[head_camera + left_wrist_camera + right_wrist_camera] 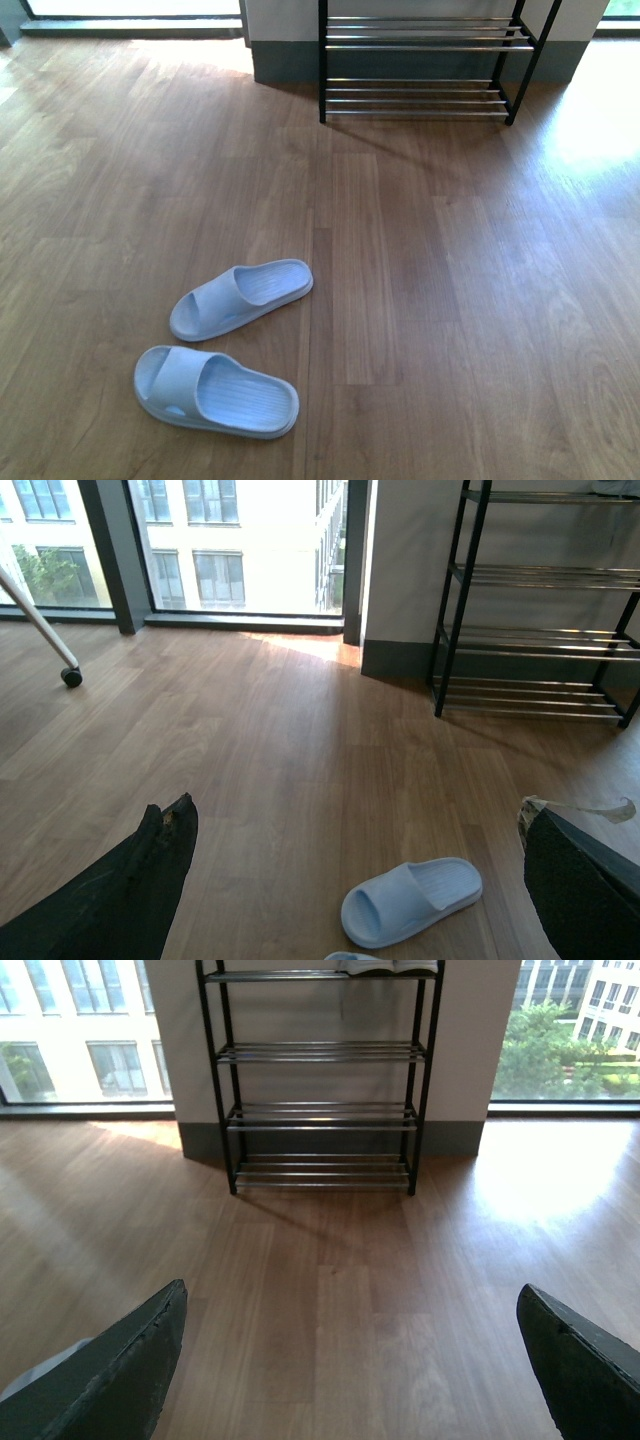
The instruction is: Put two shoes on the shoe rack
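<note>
Both claws are wide open and hold nothing. The left claw [352, 810] hangs over the floor [280, 750]. One blue shoe [430, 888] lies just in front of it, between its two fingers [120, 890] and a bit lower. The other shoe [215, 390] lies close beside the first. The shoe rack [320, 1052] stands far ahead of the right claw [352, 1292], straight in front.

The shoes are slip-ons. I think they are soft foam: light, bendy and a bit smooth. The band [385, 902] over the toes looks like the best spot to pinch.

Only the front view shows both shoes whole. It shows just two low shelves. The right wrist view shows the tall rack, with a pale thing [390, 966] up high.
</note>
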Motion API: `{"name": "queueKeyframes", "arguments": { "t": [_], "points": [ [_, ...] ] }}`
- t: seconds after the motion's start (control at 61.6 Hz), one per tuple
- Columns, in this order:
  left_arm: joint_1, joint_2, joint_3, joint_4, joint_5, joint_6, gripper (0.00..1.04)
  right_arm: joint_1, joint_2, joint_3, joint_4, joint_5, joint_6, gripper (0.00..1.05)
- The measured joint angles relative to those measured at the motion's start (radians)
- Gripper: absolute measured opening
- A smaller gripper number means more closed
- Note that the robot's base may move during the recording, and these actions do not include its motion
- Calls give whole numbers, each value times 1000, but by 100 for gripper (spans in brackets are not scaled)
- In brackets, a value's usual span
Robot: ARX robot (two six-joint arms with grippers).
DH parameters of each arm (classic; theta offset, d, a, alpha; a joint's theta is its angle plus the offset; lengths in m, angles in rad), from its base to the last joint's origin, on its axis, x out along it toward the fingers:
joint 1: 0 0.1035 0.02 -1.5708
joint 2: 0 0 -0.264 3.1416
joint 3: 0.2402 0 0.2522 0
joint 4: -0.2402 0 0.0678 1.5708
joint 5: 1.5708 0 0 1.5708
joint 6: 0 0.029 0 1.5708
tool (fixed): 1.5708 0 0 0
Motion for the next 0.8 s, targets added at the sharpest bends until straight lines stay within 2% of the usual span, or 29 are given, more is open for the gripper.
{"name": "queueKeyframes", "arguments": {
  "t": [0.633, 0.666, 0.682, 0.731, 0.747, 0.796],
  "points": [
    [0, 0, 0, 0, -1, 0, 95, 0, 0, 0, 0, -4, 0, 96],
    [-12, 10, 2, -6, -43, -3, 95, 0, 0, 0, 0, -3, 0, 96],
    [-31, 24, 7, -16, -124, -7, 95, 0, 0, 0, 0, -4, 0, 96],
    [-60, 101, 19, 2, -261, -50, 95, 0, 0, 0, 0, -4, 0, 96],
    [-58, 159, 27, 24, -317, -77, 95, 0, 0, 0, 0, -3, 0, 96],
    [-37, 343, 58, 105, -392, -155, 95, 0, 0, 0, 0, -5, 0, 96]
  ]
}}
